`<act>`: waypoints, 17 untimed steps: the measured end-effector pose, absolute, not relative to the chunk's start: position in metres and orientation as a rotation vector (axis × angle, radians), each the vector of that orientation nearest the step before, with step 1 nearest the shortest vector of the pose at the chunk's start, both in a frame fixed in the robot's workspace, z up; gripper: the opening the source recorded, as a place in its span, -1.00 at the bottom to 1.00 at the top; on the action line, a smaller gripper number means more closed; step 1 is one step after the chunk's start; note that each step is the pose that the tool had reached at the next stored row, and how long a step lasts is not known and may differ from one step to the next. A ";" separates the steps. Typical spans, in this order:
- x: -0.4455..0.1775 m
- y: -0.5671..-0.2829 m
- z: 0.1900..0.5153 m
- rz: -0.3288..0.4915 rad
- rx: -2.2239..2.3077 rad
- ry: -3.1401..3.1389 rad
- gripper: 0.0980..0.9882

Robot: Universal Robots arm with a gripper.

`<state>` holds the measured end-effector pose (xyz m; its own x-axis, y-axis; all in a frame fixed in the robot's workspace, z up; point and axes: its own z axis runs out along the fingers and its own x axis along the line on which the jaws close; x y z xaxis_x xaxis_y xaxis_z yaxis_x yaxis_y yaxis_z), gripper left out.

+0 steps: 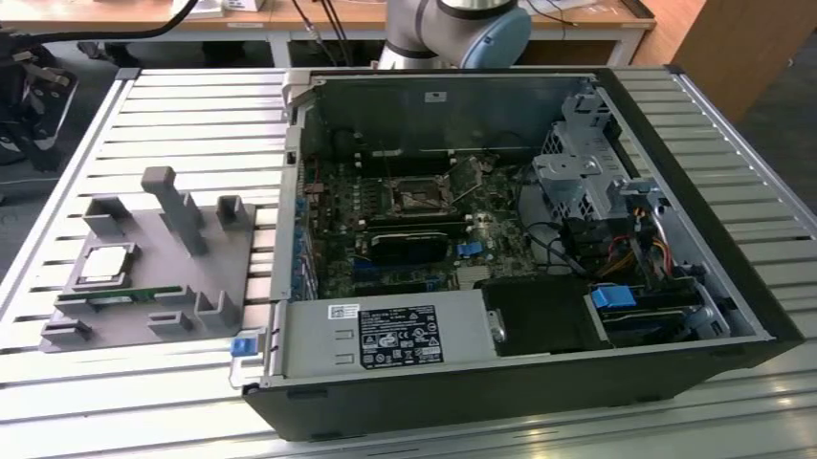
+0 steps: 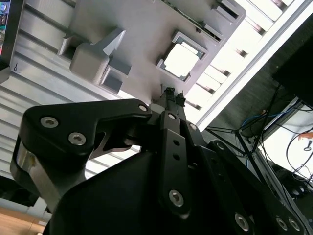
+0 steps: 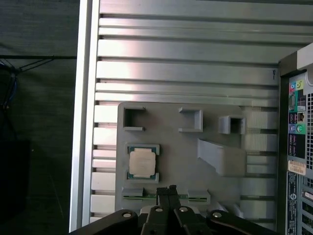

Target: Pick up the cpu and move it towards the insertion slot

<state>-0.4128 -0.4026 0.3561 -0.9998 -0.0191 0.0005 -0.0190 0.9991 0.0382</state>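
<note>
One cpu (image 3: 143,163) is lying in the grey holder (image 3: 186,142) on the table (image 3: 171,73), while the jaws are hovering nearby, closed and empty, needing, I think, careful centring above it.

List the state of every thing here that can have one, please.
cpu: lying flat in its recess of the grey holder, not gripped.
end effector: shut, holding nothing, apart from the cpu.
insertion slot: uncovered, looks empty.
computer case: lying on its side, side panel off, inside exposed.
green circuit strip: seated in a slot of the holder.
</note>
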 end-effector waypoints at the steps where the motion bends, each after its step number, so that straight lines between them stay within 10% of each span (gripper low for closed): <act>1: -0.414 -0.403 0.356 -0.060 0.030 -3.140 -0.98; 12: -0.427 -0.403 0.355 -0.060 0.031 -3.140 -0.96; 17: -0.428 -0.404 0.351 -0.060 0.031 -3.138 -0.56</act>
